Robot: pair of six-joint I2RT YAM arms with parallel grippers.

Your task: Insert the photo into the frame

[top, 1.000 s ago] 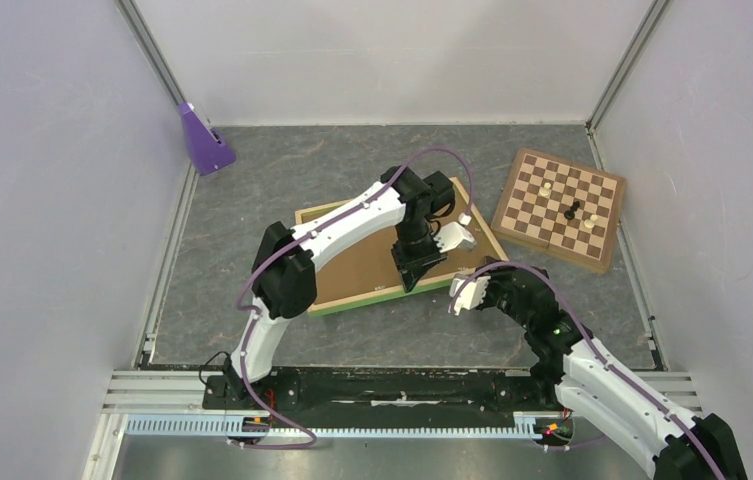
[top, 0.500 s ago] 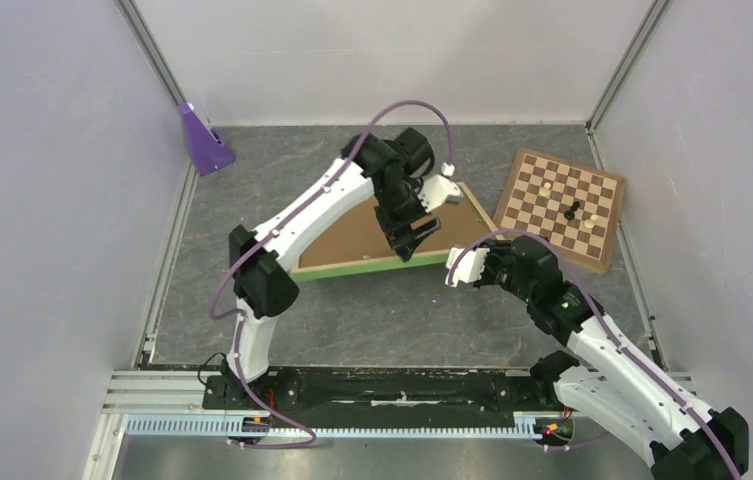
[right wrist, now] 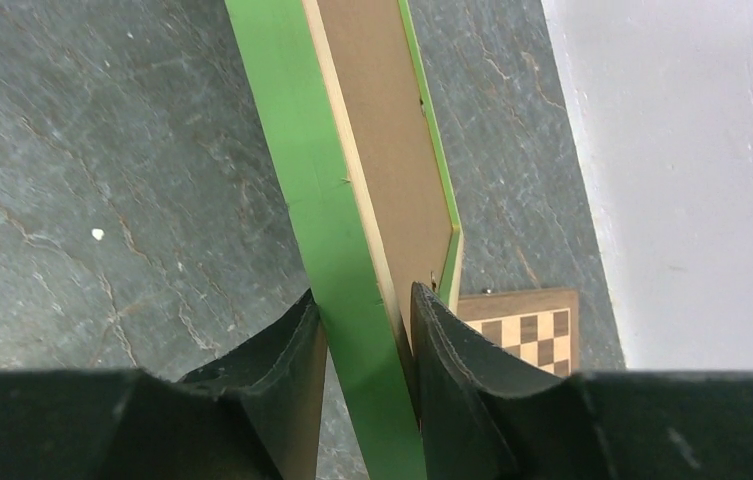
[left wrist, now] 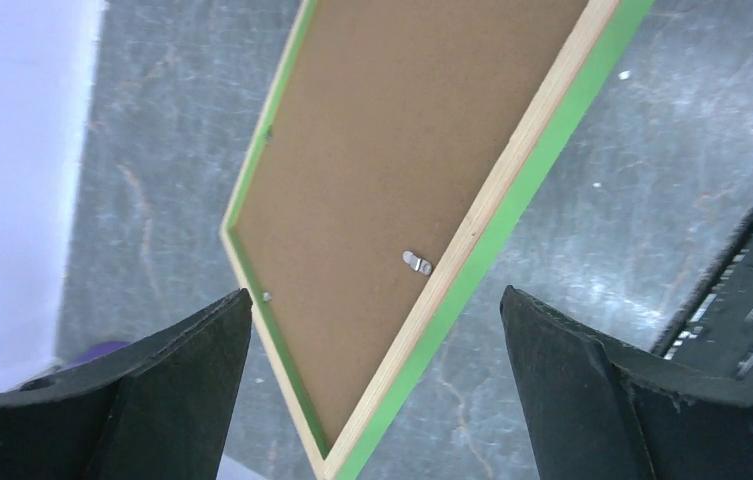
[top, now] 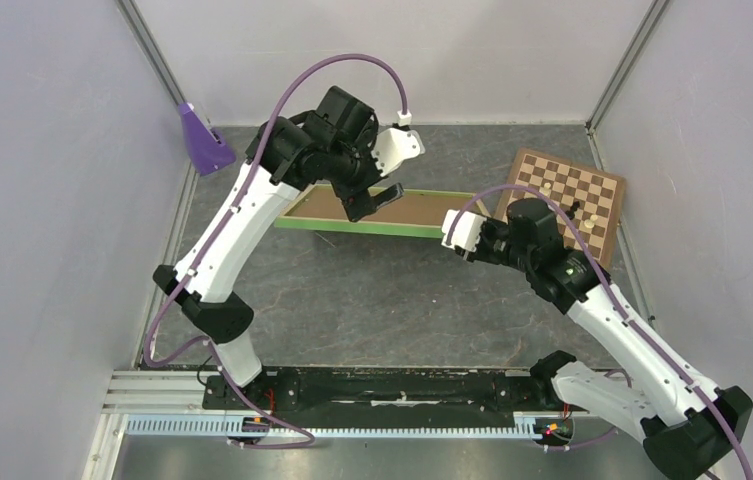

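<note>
left end effector [left wrist: 374, 296]: hanging over the middle of the frame [top: 352, 226], fingers standing wide apart, gripping nothing.
right end effector [right wrist: 364, 298]: clamping the green rail at the frame's right end, one finger pressing on each face.
frame: sitting around the middle of the worktop [top: 382, 300], toward the far side, tipping steeply on a long edge, green near rail facing the arms; lower rail touching the worktop or not, cannot tell.
backing panel [left wrist: 382, 150]: filling the frame's opening, plain brown, carrying a small metal hanger [left wrist: 416, 262] near one long rail.
chessboard [top: 562, 205]: lying flat at the far right, just beyond the frame's right end, bearing a few pieces.
purple object [top: 204, 140]: standing in the far left corner, well apart from the frame.
</note>
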